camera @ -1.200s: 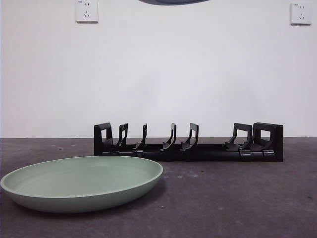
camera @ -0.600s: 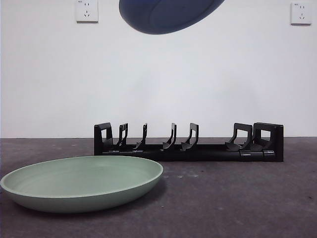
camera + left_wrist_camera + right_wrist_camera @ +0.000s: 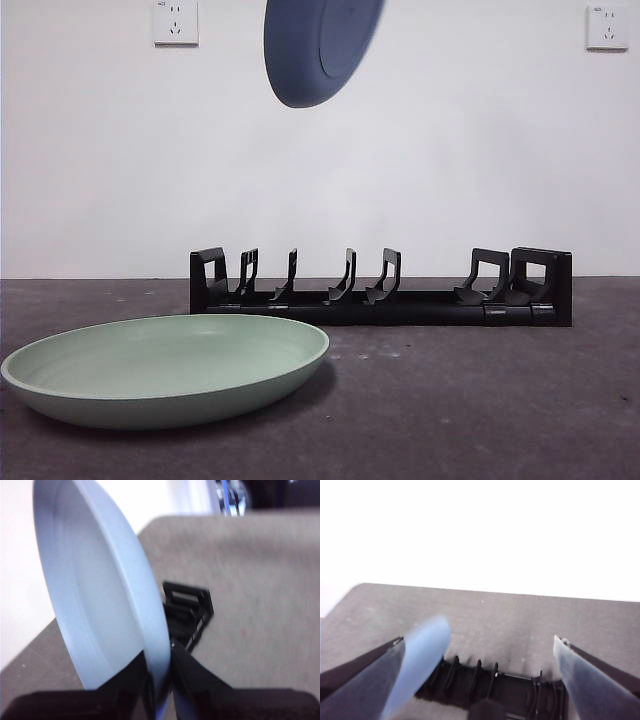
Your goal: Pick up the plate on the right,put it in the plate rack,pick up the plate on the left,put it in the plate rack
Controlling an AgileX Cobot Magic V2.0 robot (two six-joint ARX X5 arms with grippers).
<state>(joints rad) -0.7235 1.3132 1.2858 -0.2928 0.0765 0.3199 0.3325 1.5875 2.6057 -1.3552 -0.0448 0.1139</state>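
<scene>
The left gripper [image 3: 161, 680] is clamped on the rim of a blue plate [image 3: 318, 47], holding it tilted nearly on edge high above the plate rack [image 3: 380, 288], well clear of its prongs. The right gripper [image 3: 480, 680] waits with its jaws wide apart above the rack. A green plate [image 3: 165, 367] lies flat on the table [image 3: 480, 400] in front of the rack's left end.

wall [image 3: 320, 150]: plain white, evenly lit
sockets: one upper left [image 3: 175, 21], one upper right [image 3: 607, 26] of the frame
tabletop [image 3: 480, 400]: dark grey, mottled, matte
</scene>
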